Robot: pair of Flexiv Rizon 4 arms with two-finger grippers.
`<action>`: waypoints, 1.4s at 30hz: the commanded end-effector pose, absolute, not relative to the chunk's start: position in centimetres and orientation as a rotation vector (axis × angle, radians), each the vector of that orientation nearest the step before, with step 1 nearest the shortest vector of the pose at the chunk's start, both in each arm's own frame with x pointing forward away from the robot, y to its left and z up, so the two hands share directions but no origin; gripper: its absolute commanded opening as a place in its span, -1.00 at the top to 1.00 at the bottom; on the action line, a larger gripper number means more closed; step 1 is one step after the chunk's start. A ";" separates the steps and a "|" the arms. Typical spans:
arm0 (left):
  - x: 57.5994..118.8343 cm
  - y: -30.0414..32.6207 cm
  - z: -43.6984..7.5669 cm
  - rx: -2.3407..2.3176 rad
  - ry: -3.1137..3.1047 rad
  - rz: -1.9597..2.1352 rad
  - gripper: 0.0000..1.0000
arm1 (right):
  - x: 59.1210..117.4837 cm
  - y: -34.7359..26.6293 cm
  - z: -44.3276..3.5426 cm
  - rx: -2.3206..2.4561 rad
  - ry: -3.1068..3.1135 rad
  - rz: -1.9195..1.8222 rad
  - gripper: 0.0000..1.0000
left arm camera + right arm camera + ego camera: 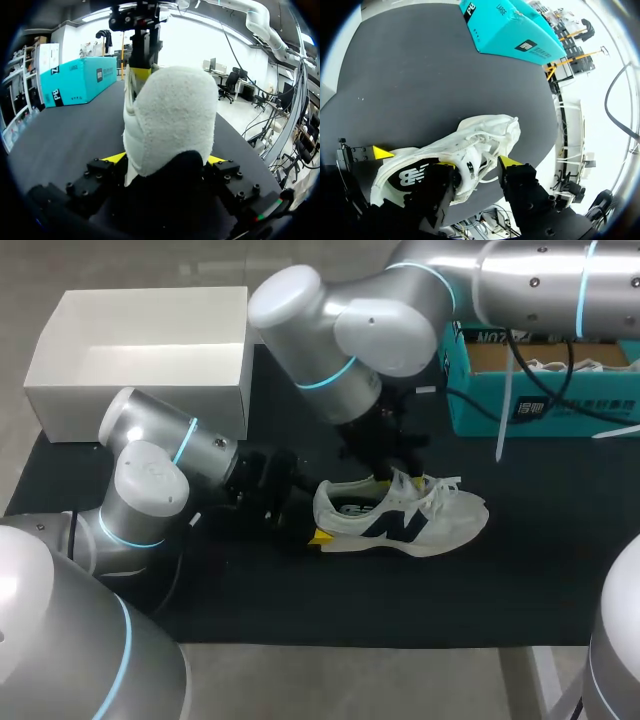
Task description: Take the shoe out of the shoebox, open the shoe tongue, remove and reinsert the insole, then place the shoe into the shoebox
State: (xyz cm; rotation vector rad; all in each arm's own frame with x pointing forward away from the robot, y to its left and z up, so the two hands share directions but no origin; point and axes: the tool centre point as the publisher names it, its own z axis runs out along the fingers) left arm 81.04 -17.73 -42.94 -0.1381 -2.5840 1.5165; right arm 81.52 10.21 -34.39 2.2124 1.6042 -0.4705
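Observation:
A white shoe point(405, 515) with a dark side logo lies on its sole on the black mat point(330, 600), toe to the right. My left gripper point(316, 518) is at its heel. In the left wrist view the fuzzy heel point(170, 115) fills the gap between the gripper's point(165, 159) two yellow tips, and both press on it. My right gripper point(392, 472) comes down onto the shoe's opening. In the right wrist view its point(476, 162) fingers flank the tongue point(470, 167) and loose laces and close on them.
An open white box point(140, 405) stands at the mat's back left, behind my left arm. A teal box point(540, 405) holding another white shoe stands at the back right. A white strap hangs over the teal box's front.

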 end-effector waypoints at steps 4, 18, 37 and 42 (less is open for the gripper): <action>81.1 -17.8 -43.1 -0.138 -2.585 1.514 1.00 | 80.7 9.5 -34.0 2.250 1.547 -0.446 1.00; 81.1 -17.8 -43.1 -0.138 -2.585 1.514 1.00 | 80.3 5.8 -33.0 2.313 1.454 -0.465 1.00; 81.1 -17.8 -43.1 -0.138 -2.585 1.514 1.00 | 80.5 0.2 -36.6 2.481 1.348 -0.502 0.96; 81.1 -17.8 -43.1 -0.138 -2.585 1.514 1.00 | 80.5 -0.1 -37.4 2.515 1.343 -0.489 0.71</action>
